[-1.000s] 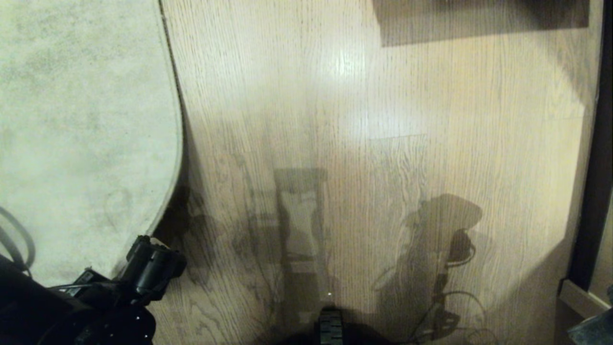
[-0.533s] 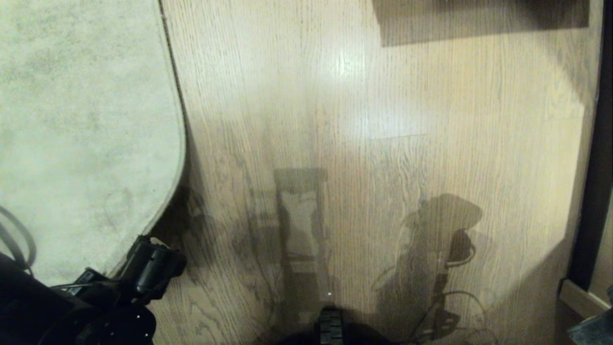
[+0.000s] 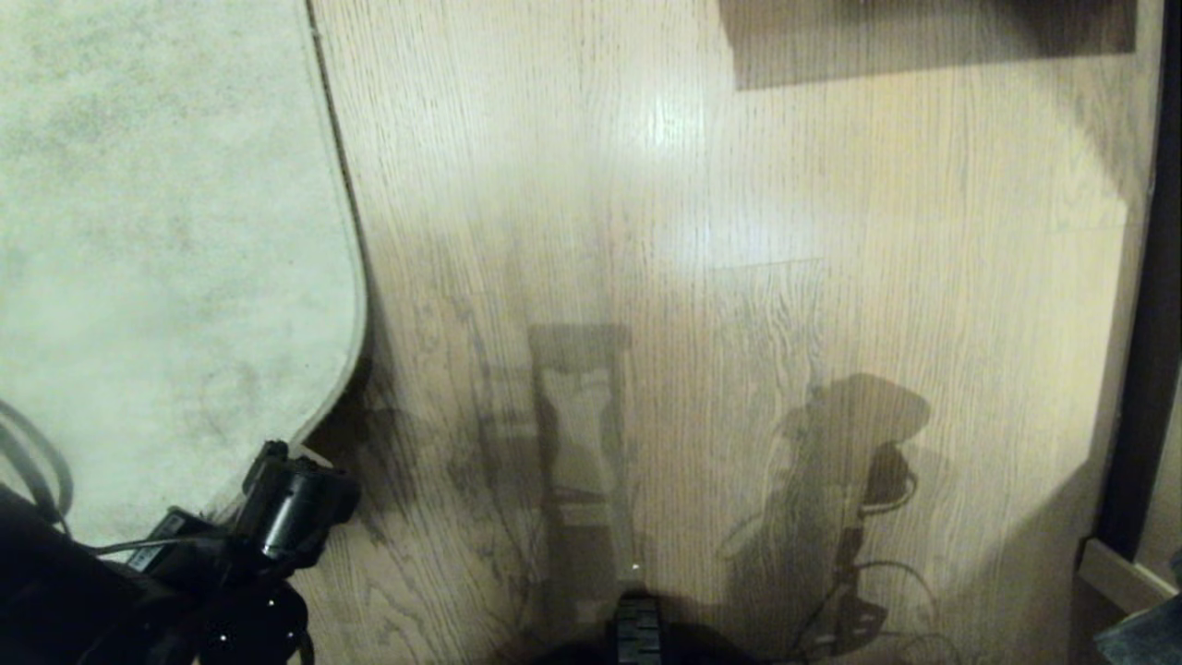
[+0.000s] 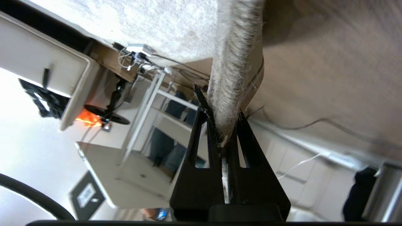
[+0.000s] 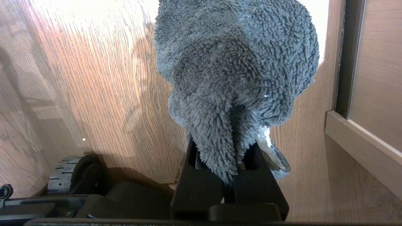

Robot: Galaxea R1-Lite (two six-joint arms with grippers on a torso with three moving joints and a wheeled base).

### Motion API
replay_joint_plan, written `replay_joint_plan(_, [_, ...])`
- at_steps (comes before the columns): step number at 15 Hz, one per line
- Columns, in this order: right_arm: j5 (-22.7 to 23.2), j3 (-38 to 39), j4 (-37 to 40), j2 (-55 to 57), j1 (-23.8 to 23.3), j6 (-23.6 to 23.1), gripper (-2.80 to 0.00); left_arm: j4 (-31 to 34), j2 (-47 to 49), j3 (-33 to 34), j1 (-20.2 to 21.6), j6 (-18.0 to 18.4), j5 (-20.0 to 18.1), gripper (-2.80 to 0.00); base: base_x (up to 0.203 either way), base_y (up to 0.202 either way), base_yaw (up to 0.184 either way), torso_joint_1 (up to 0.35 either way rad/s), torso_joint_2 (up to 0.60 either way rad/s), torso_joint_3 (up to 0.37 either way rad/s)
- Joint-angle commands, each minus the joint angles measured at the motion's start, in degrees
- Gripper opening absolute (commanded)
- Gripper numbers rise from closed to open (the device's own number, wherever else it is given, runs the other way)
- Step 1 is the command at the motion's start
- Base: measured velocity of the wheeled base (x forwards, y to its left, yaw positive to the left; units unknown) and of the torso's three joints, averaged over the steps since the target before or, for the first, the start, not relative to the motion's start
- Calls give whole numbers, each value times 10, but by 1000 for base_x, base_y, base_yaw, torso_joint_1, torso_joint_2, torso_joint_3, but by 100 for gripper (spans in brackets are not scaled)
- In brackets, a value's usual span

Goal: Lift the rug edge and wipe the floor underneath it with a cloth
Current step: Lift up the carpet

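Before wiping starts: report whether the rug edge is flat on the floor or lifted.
Lifted. The left gripper is shut on the rug edge, which curls off the floor.

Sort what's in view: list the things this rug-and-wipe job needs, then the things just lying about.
Job:
- rug edge, pinched in the left gripper
- cloth, held in the right gripper
- floor

Lying about:
- cables in the left wrist view
- black garment in the same view
- wall panelling beside the cloth
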Motion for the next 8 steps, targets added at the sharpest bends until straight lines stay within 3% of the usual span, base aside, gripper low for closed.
replay_joint_plan(1, [0, 0, 0, 1, 0, 0, -280, -31, 7, 23, 3, 0, 3, -280, 0, 0, 0, 0, 0, 0])
replay_joint_plan(8, [0, 0, -1, 1, 0, 0, -280, -79, 7, 62, 4, -23, -19, -280, 0, 0, 0, 0, 0, 0])
